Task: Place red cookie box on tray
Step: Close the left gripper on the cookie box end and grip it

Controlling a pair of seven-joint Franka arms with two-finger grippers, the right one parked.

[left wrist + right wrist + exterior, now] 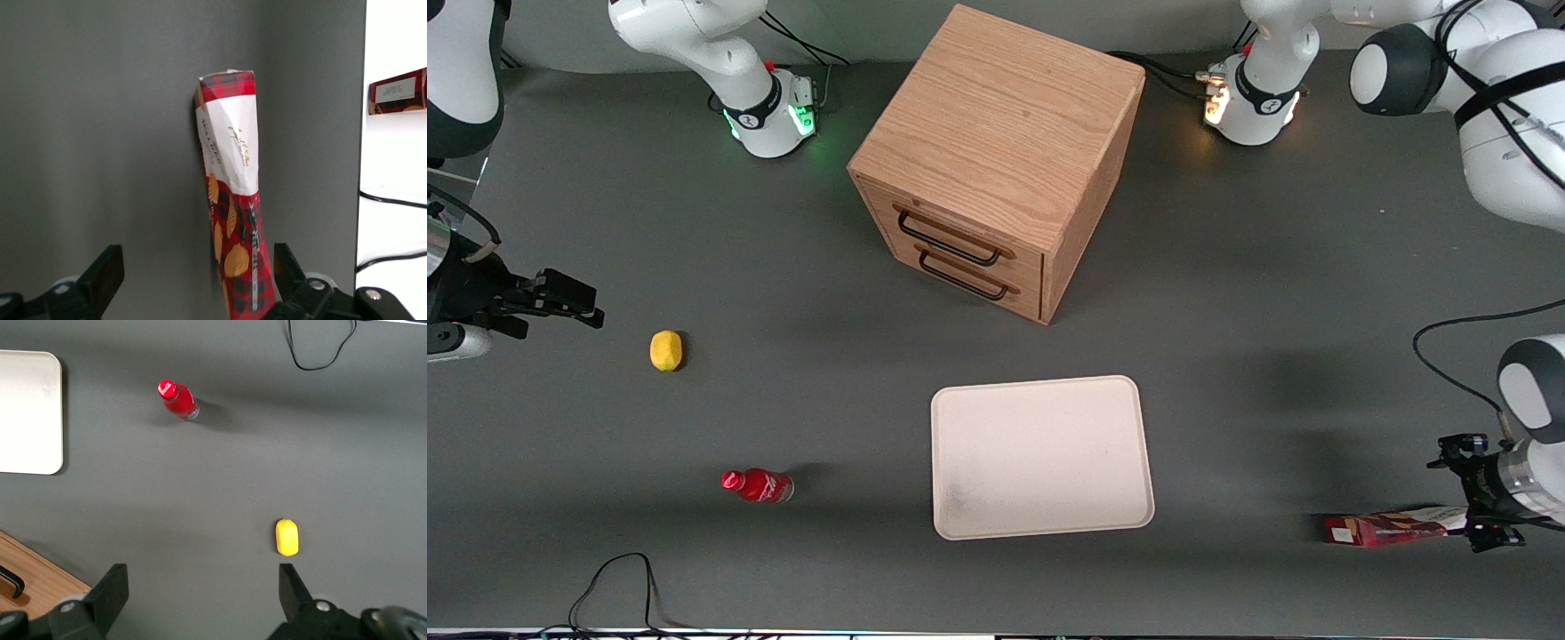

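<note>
The red cookie box (1392,528) lay flat on the grey bench (1227,356) at the working arm's end, nearer the front camera than the tray's (1040,458) middle and well apart from the tray. The front view showed the hand (1485,524) at the box's pale end, but its fingers were too dark and crowded there to read. The left wrist view settled it: the hand (200,280) stood wide, one finger (103,273) well clear of the box (233,220) and the other finger (287,267) just beside its red plaid end in the view, with the white section farther from the hand. Whether that finger touched the carton could not be told. Only the front and right wrist views showed the small red bottle (758,485), the lemon (665,349) and the tray; only the front view showed the whole wooden drawer cabinet (996,160).
</note>
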